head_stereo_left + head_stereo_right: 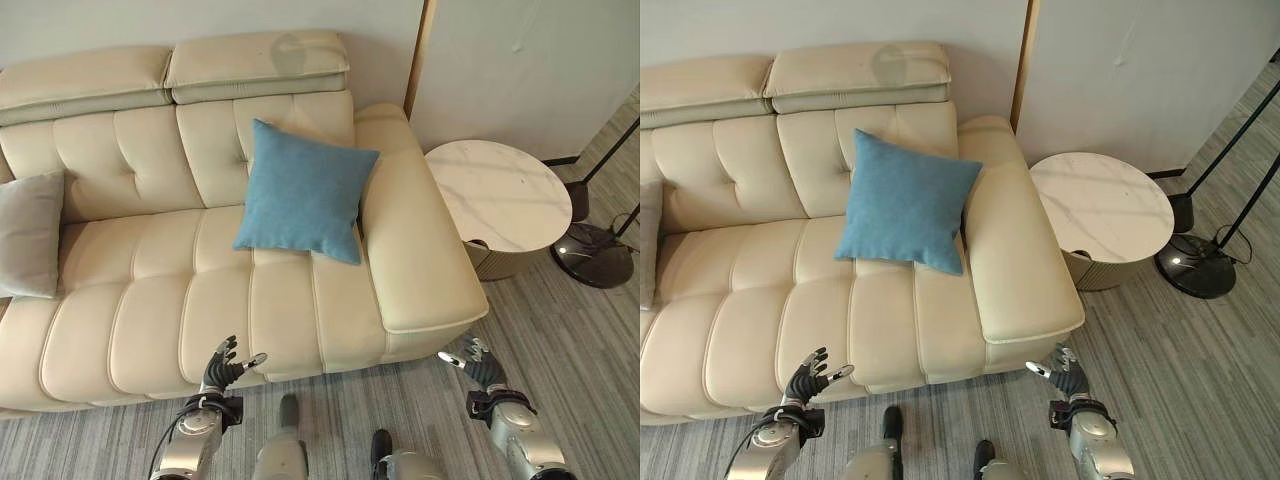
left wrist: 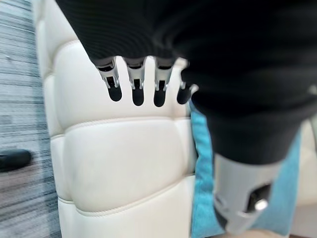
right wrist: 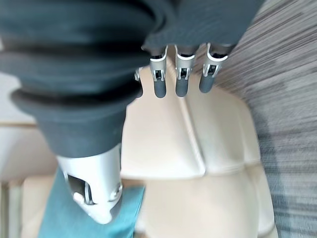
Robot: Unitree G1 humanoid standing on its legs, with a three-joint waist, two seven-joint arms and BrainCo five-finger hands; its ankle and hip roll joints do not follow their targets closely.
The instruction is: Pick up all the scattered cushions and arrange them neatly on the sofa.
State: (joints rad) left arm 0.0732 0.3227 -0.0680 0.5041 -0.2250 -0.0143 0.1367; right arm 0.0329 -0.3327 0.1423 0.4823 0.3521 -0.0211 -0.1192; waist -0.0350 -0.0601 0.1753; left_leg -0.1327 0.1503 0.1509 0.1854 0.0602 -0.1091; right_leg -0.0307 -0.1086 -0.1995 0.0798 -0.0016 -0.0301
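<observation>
Left eye view: square blue fabric cushion [image 1: 304, 192] leaned upright on cream leather sofa [image 1: 150, 320]; left hand [image 1: 222, 366] and right hand [image 1: 478, 365] hovered near its front, fingers spread, empty.

You have two cushions to count here: one blue cushion [image 1: 303, 193] propped against the sofa back by the right armrest, and one grey cushion [image 1: 30, 233] at the far left of the seat. There is one cream sofa [image 1: 150, 320] with two raised headrest sections along its top. Beside its armrest you see one round marble-topped side table [image 1: 497, 195]. Past the table stands one floor lamp base [image 1: 592, 254]. Two robot hands: left hand [image 1: 222, 367], right hand [image 1: 478, 365].
</observation>
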